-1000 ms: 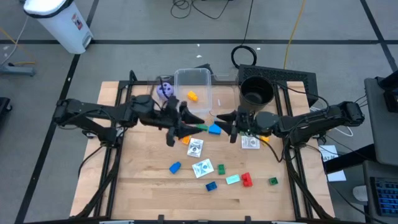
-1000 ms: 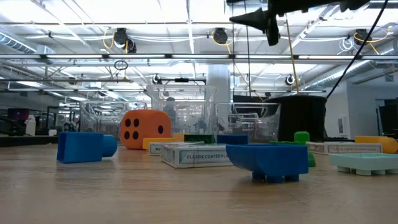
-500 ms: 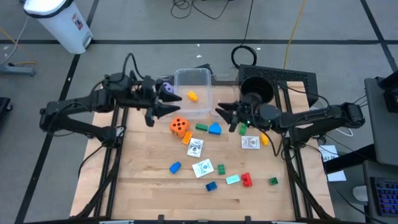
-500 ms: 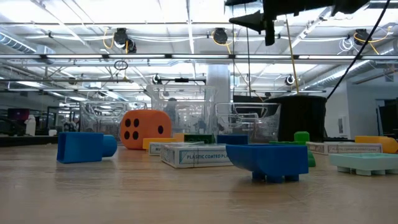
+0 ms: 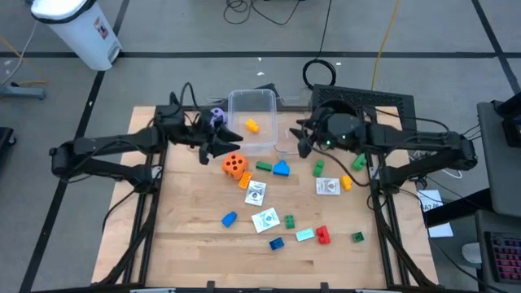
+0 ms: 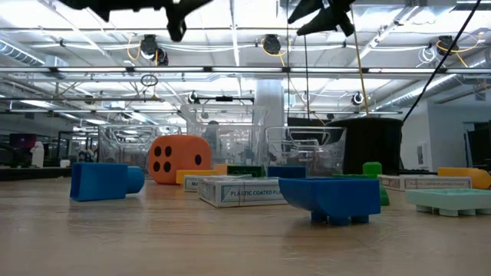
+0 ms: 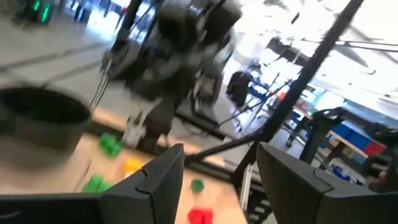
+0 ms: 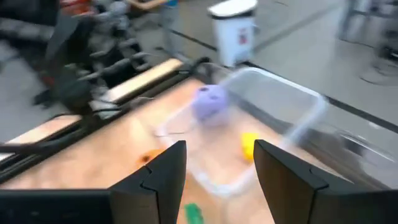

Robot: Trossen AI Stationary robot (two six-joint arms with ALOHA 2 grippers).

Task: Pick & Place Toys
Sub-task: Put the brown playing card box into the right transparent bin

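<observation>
Above the bench [image 5: 195, 252], both arms have lifted away, empty.
Left tool [image 5: 216, 149] and right tool [image 5: 301, 140] hang released beside the tub [image 5: 252, 102]; the orange die [image 5: 234, 166], uncovered, sits before it, so most toys remain unplaced.

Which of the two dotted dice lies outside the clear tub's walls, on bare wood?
The orange die, on the tabletop just in front of the tub; the purple die sits by its left wall.

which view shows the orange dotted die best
The low view: the orange dotted die sits large and unobstructed, four black dots facing the camera. The high view shows it small, just in front of the clear plastic tub. Neither wrist view clearly shows it.
</observation>
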